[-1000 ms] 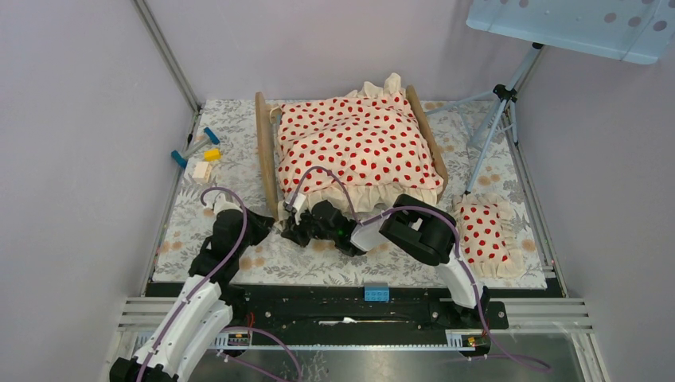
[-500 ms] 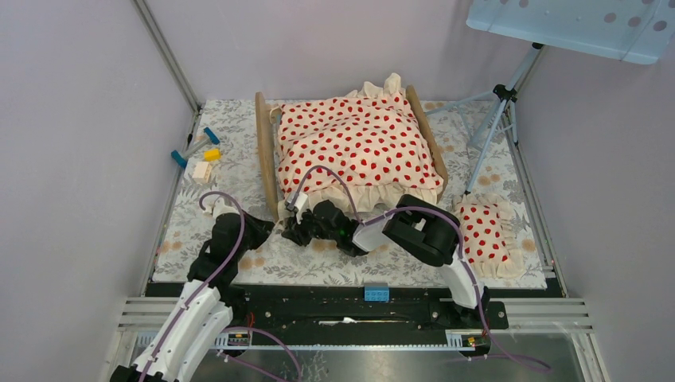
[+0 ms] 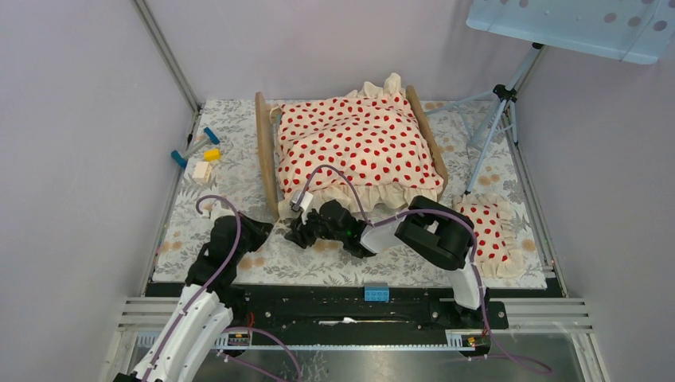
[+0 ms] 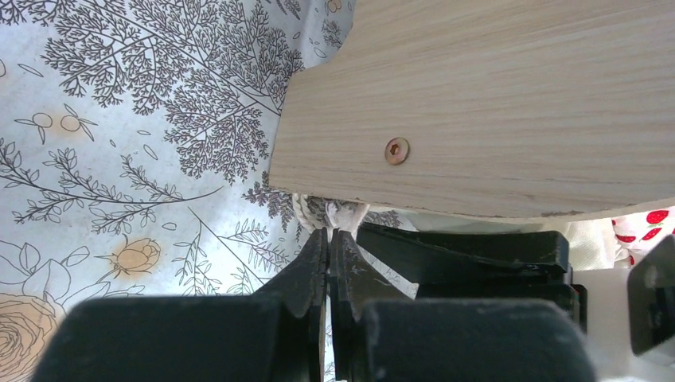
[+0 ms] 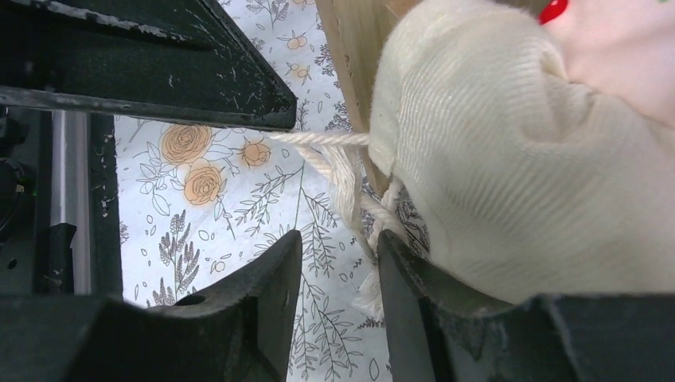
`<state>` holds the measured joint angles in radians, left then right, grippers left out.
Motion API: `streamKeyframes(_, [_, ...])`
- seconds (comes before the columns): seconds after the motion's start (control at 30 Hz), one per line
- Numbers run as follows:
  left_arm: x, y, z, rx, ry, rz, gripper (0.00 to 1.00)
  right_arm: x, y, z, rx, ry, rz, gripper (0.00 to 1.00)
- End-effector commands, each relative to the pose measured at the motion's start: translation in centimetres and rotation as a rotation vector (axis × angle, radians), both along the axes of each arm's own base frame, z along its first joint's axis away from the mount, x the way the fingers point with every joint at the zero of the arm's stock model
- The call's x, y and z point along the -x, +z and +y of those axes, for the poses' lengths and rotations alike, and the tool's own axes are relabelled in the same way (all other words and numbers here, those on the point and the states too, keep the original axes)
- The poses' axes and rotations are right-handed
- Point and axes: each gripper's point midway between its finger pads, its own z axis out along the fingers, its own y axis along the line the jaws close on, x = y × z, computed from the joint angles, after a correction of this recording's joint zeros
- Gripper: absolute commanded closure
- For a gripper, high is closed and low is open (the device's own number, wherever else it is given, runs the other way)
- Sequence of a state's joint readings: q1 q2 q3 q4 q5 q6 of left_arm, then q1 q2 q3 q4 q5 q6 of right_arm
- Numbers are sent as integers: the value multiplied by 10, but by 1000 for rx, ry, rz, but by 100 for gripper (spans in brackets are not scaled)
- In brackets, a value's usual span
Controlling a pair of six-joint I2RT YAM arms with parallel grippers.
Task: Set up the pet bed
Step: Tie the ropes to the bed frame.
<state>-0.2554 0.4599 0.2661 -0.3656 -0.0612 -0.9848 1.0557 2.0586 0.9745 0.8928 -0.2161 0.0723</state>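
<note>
At the near-left corner of the pet bed (image 3: 267,151), my two grippers meet over a loose cream cord (image 5: 344,171) that hangs from the blanket's hem. My left gripper (image 4: 328,239) is closed tight just below the bed's wooden end board, its tips touching the cord; whether a strand is nipped between them I cannot tell. My right gripper (image 5: 338,243), just right of it along the bed's near side, stands with its jaws parted and grips nothing, the cord dangling just beyond its tips. The bed itself sits toward the far middle of the floral mat (image 3: 239,159), the red-dotted blanket (image 3: 358,143) heaped over it, and the small pillow (image 3: 481,227) lies off the bed's near-right corner. I judge this step to be letting go of the cord. Doing it well means drawing the right gripper straight back toward me, clear of the strands, so nothing snags or drags the blanket off the frame. Against a second ago, the right jaws have spread from almost shut, the right arm has eased slightly up and to the right, and the left is unchanged.
</note>
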Motion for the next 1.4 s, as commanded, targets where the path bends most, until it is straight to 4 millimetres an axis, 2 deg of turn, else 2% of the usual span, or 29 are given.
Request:
streamKeyframes(0.0, [-2, -4, 3, -4, 27, 3, 100, -7, 28, -6, -30, -31, -58, 52])
streamKeyframes(0.33, [-11, 0, 2, 0, 32, -5, 100, -7, 29, -20, 16, -62, -59, 51])
streamKeyframes(0.53, [-15, 4, 3, -19, 36, -8, 100, -23, 18, -26, 83, -121, -74, 53])
streamKeyframes(0.97, [-18, 3, 2, -49, 15, 12, 100, -34, 10, -10, 134, -80, -98, 54])
streamKeyframes(1.17, [-19, 5, 3, -63, 10, 9, 100, -34, 2, -3, 144, -56, -87, 57])
streamKeyframes(1.37, [-19, 5, 3, -63, 8, 11, 100, -25, -11, -4, 162, -9, -68, 59])
